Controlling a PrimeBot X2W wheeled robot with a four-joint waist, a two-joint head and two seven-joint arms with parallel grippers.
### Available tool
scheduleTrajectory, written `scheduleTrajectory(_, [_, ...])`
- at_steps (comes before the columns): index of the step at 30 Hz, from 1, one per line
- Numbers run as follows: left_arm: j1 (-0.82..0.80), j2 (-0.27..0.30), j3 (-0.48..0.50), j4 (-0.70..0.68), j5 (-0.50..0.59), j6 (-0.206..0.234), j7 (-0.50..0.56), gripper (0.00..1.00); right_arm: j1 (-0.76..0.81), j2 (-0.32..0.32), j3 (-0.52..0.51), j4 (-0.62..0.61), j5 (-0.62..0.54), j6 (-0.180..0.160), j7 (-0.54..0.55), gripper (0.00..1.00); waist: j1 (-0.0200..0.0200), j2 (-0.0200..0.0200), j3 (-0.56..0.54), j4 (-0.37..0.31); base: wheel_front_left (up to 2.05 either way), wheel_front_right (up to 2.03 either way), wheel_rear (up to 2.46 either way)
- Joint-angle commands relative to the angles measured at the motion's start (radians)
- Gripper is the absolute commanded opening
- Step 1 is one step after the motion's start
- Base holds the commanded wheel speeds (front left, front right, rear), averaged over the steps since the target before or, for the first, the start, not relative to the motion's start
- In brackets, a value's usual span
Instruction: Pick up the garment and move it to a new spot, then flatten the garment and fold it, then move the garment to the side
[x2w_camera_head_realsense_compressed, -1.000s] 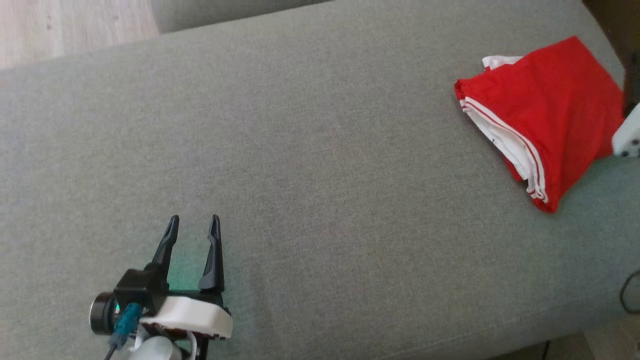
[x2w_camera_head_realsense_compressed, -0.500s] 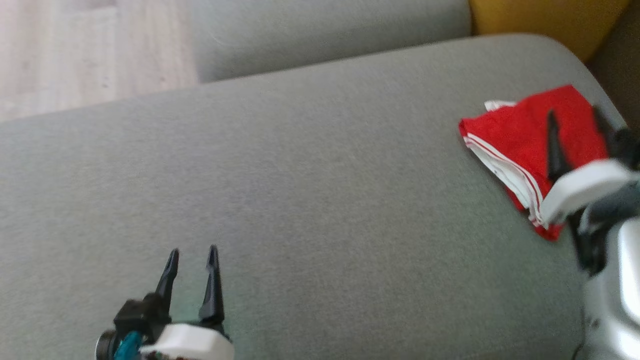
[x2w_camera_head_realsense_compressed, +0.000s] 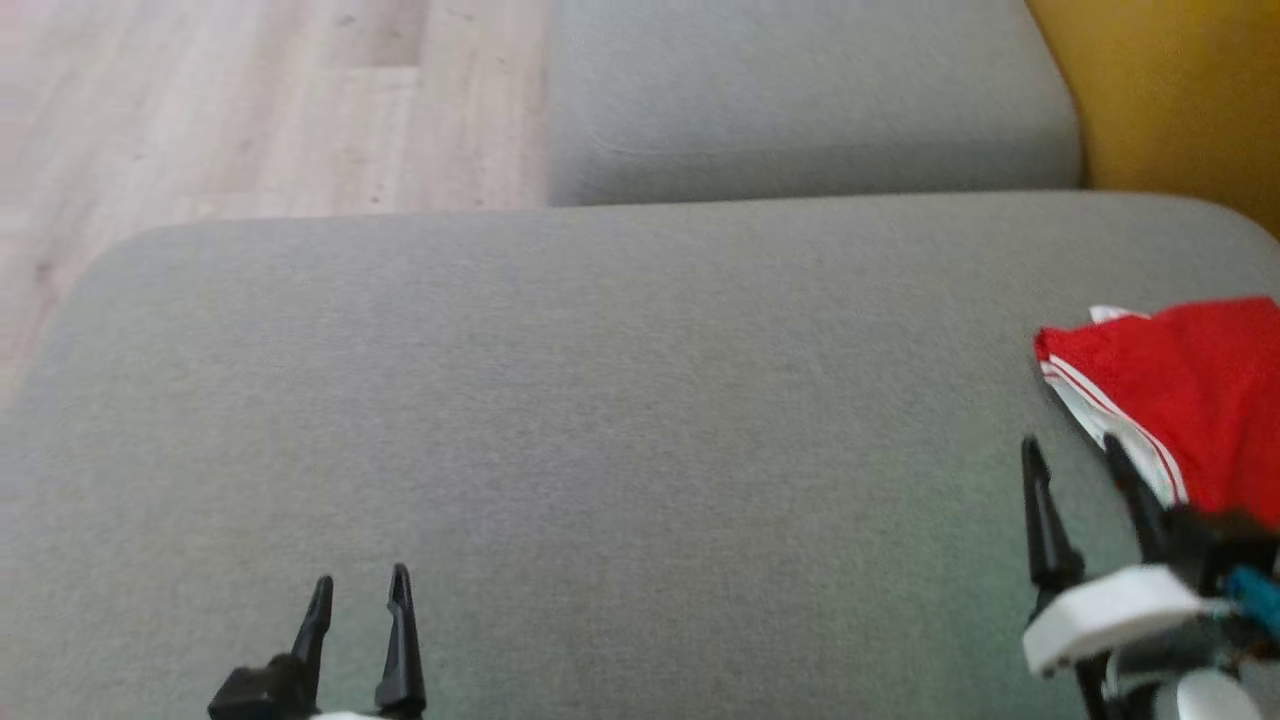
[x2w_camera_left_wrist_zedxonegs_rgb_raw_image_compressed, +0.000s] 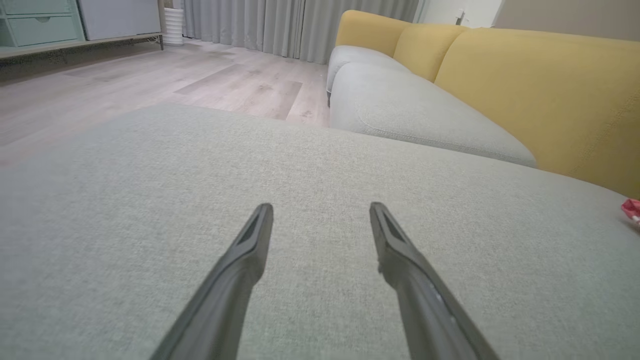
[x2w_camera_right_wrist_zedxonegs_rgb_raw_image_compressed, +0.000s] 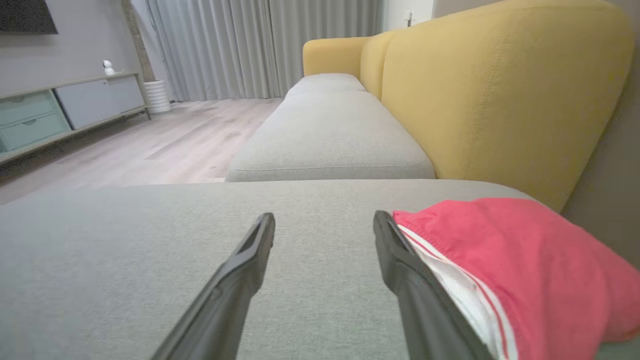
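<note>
- Head view: a grey seat (x2w_camera_head_realsense_compressed: 600, 400) spans the picture. A second grey cushion (x2w_camera_head_realsense_compressed: 800, 100) lies beyond its far edge, with wood floor (x2w_camera_head_realsense_compressed: 250, 100) past the far left corner and a yellow backrest (x2w_camera_head_realsense_compressed: 1170, 90) past the far right corner.
- Head view: the garment (x2w_camera_head_realsense_compressed: 1190, 400), red with white stripes along one edge, lies in flat layers at the seat's right edge. The picture cuts it off.
- Head view: the left gripper (x2w_camera_head_realsense_compressed: 361, 575) sits low at the seat's near edge, on the left. Its jaws are apart with nothing between them, and it is well apart from the garment.
- Head view: the right gripper (x2w_camera_head_realsense_compressed: 1070, 442) is by the near right corner, jaws apart and empty. Its tips are just beside the garment's striped edge. Whether they touch cannot be told.
- Left wrist view: the left gripper (x2w_camera_left_wrist_zedxonegs_rgb_raw_image_compressed: 321, 205) points across bare seat (x2w_camera_left_wrist_zedxonegs_rgb_raw_image_compressed: 150, 200), jaws spread and holding nothing. A red sliver of garment (x2w_camera_left_wrist_zedxonegs_rgb_raw_image_compressed: 631, 207) shows at the seat's far right. Floor (x2w_camera_left_wrist_zedxonegs_rgb_raw_image_compressed: 150, 85), curtain (x2w_camera_left_wrist_zedxonegs_rgb_raw_image_compressed: 280, 25) and a cabinet (x2w_camera_left_wrist_zedxonegs_rgb_raw_image_compressed: 50, 20) lie beyond.
- Right wrist view: the right gripper (x2w_camera_right_wrist_zedxonegs_rgb_raw_image_compressed: 324, 215) hangs low over the seat (x2w_camera_right_wrist_zedxonegs_rgb_raw_image_compressed: 125, 250), jaws wide apart with only seat fabric between them. The garment (x2w_camera_right_wrist_zedxonegs_rgb_raw_image_compressed: 525, 270) lies on the seat against the outer side of the right finger (x2w_camera_right_wrist_zedxonegs_rgb_raw_image_compressed: 405, 270), under the backrest (x2w_camera_right_wrist_zedxonegs_rgb_raw_image_compressed: 490, 90).
</note>
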Motion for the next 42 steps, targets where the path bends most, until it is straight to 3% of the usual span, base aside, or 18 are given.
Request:
scheduleTrajectory(1, [-0.033,0.023,0.031,-0.023,0.001,0.0,-0.006,1.0,-0.015,-0.005,0.031,-0.038,0.017,-0.001,-0.023,1.0,0.0002,0.0,-0.015,0.026,0.0,0.0,0.0])
scheduleTrajectory(14, [-0.033,0.044,0.004,-0.02,0.011,-0.009,0.017,1.0,0.091,-0.005,0.123,0.009,0.057,-0.001,-0.087,1.0,0.0002,0.0,-0.04,0.057,0.0,0.0,0.0])
scheduleTrajectory(28, [-0.025,0.035,-0.001,-0.015,-0.01,-0.01,0.023,1.0,0.111,-0.005,0.13,0.016,0.063,-0.001,-0.089,1.0,0.0002,0.0,-0.05,0.042,0.0,0.0,0.0])
scheduleTrajectory(29, [0.008,0.024,-0.03,0.015,-0.004,-0.009,0.028,0.0,0.137,0.002,0.106,0.05,0.061,0.0,-0.079,0.0,0.0002,0.0,-0.05,0.042,0.0,0.0,0.0])
scheduleTrajectory(33, [0.024,0.007,-0.043,0.066,-0.01,-0.01,0.029,0.0,0.147,0.002,0.108,0.113,0.067,0.0,-0.078,0.0,0.0002,0.0,-0.05,0.042,0.0,0.0,0.0])
scheduleTrajectory(42, [0.009,-0.011,0.003,0.066,-0.081,-0.038,0.051,0.0,0.125,-0.002,0.104,0.116,0.178,0.0,-0.069,0.0,0.0002,0.0,-0.042,0.037,0.0,0.0,0.0])
